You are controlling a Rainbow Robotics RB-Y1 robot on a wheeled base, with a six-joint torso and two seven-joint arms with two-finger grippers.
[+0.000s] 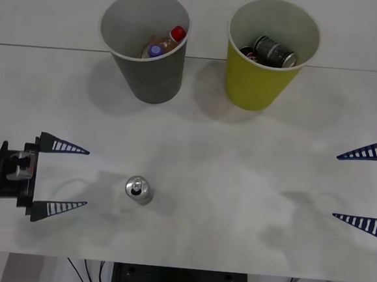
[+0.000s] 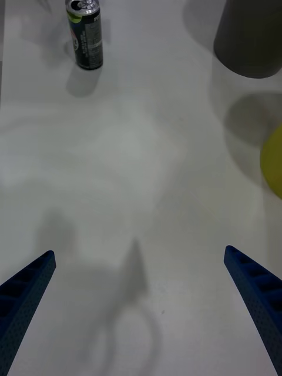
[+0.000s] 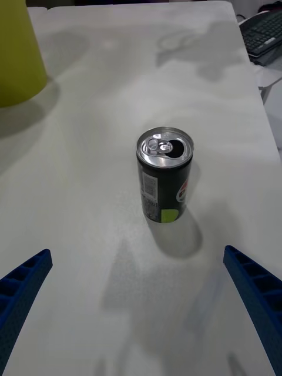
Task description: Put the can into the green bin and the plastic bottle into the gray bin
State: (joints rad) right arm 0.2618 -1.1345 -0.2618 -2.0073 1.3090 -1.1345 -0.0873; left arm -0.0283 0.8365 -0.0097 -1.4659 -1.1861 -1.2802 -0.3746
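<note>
left end effector point(image 1: 74, 177) wide open beside the upright can point(image 1: 137, 189) on the counter point(image 1: 237, 184), right end effector point(image 1: 361, 187) open and idle; a crooked grab could tip the can before reaching the green bin point(image 1: 261, 85).

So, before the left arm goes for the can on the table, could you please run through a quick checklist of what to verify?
1. Can upright on the table, between the bins and the robot: ok.
2. Left hand open and level with the can, fingers pointing at it: ok.
3. Path from the left hand to the can free of other things: ok.
4. Green bin upright with its mouth open; a dark can already lies inside, room remains: ok.
5. Right hand open at the table's right edge, apart from the can and the bins: ok.
6. Gray bin already holds bottles: ok.
</note>
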